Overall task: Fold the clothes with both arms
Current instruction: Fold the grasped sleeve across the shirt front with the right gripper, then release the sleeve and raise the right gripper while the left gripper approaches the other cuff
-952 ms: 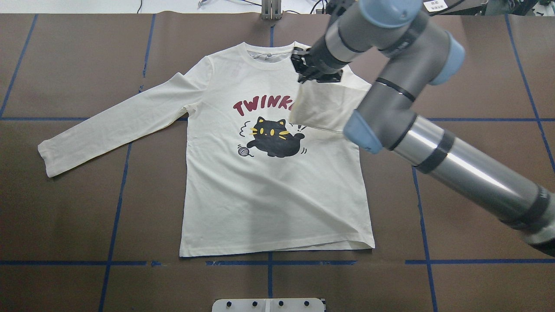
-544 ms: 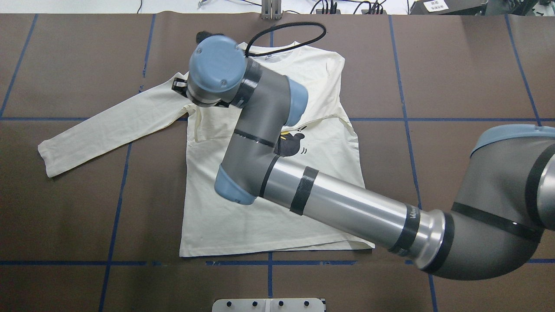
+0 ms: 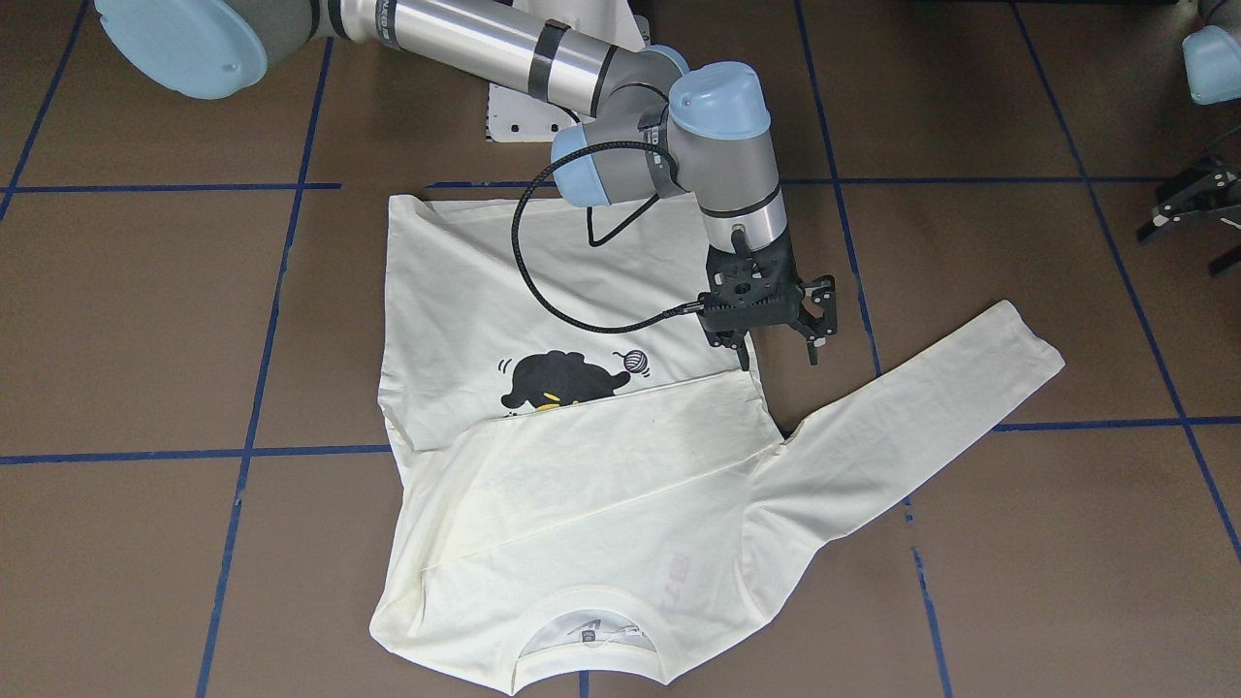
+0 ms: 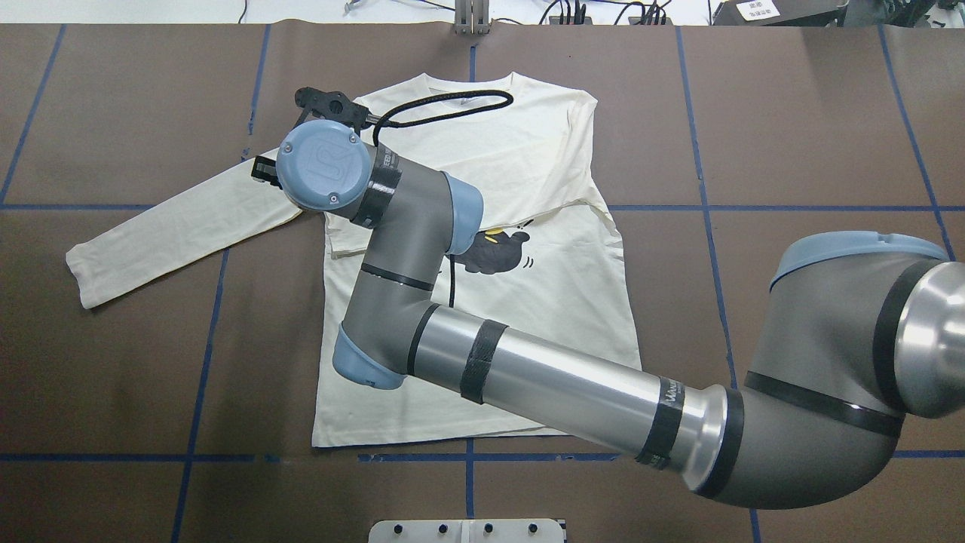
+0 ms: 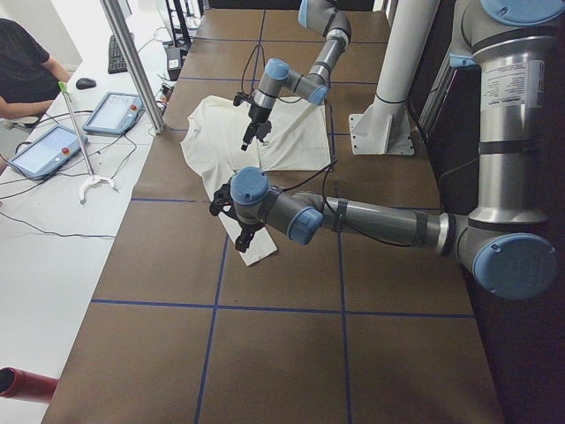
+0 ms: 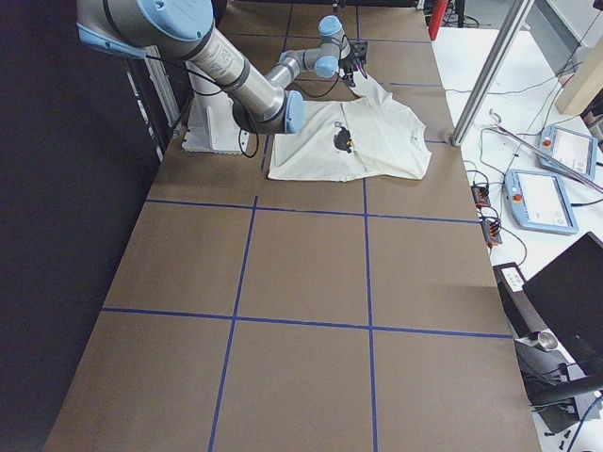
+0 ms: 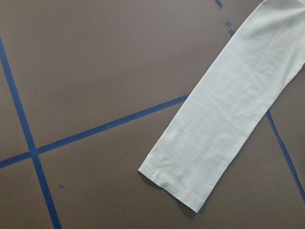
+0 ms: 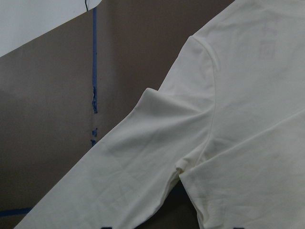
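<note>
Cream T-shirt point(image 4: 528, 324): lies flat, print side up, on the brown counter point(image 4: 791, 113). I take the cat print point(image 4: 501, 253) on its chest as my landmark.
Folded sleeve point(image 3: 601, 436): laid across the chest just collar-side of the cat print. It covers the print's upper part and the lettering.
Open sleeve point(image 4: 181, 222): not yet folded. It leaves the shoulder on the robot's left of the cat print and slants back toward the robot, with its long axis pointing away from the print.
Cuff point(image 7: 176, 183): the end of the open sleeve farthest from the cat print, flat on the counter.
Right gripper point(image 3: 779, 361): sits to the robot's left of the cat print, above the shoulder-and-armpit end of the open sleeve. Its fingers are spread wide with nothing between them.
Left gripper point(image 3: 1188, 242): out beyond the cuff, farther from the cat print than any cloth. It is partly cut off in the front view; I read it as spread and holding nothing.
Governing relation: I judge that the next fold swings the open sleeve about its shoulder end toward the cat print. The left gripper is nearer the cuff; the right gripper is nearer the shoulder.
Operator note: I would take the cuff with the left gripper and carry it toward the cat print. The right arm point(image 4: 573, 385) lies over the chest and would need clearing first.
</note>
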`<action>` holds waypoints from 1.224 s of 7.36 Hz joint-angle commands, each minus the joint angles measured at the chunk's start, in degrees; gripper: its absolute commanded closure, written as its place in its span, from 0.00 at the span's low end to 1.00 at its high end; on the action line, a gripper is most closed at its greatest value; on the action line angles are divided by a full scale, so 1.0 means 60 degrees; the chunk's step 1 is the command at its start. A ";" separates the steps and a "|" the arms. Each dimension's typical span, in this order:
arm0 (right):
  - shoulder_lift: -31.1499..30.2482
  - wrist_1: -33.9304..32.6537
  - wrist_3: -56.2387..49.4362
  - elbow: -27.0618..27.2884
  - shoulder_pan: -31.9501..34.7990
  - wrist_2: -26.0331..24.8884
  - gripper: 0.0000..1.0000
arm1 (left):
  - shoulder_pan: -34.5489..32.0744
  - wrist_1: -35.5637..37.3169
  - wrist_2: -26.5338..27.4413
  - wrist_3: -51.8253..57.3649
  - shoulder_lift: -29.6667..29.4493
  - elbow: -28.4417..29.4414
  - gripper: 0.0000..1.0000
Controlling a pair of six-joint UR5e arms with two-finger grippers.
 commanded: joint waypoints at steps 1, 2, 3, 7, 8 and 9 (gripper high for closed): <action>-0.2072 -0.0611 0.0218 0.2452 0.1218 0.1249 0.00 | 0.0876 -0.0249 0.0824 -0.0834 -0.0502 0.0803 0.00; -0.3565 -0.0600 0.0102 0.3613 0.2095 0.2635 0.00 | 0.1706 -0.0801 0.2254 -0.2756 -0.0693 0.1098 0.00; -0.4784 -0.0556 -0.0436 0.4524 0.3003 0.3852 0.00 | 0.1917 -0.1329 0.2529 -0.3631 -0.1217 0.2232 0.00; -0.6261 -0.0497 -0.1936 0.5514 0.3612 0.4377 0.00 | 0.2197 -0.2126 0.2634 -0.3977 -0.2072 0.4339 0.23; -0.6275 -0.0497 -0.1936 0.5630 0.3612 0.4377 0.00 | 0.2285 -0.2111 0.2634 -0.3991 -0.2072 0.4309 0.26; -0.6290 -0.0497 -0.1936 0.5689 0.3612 0.4377 0.00 | 0.2286 -0.2111 0.2620 -0.3977 -0.2072 0.4266 0.26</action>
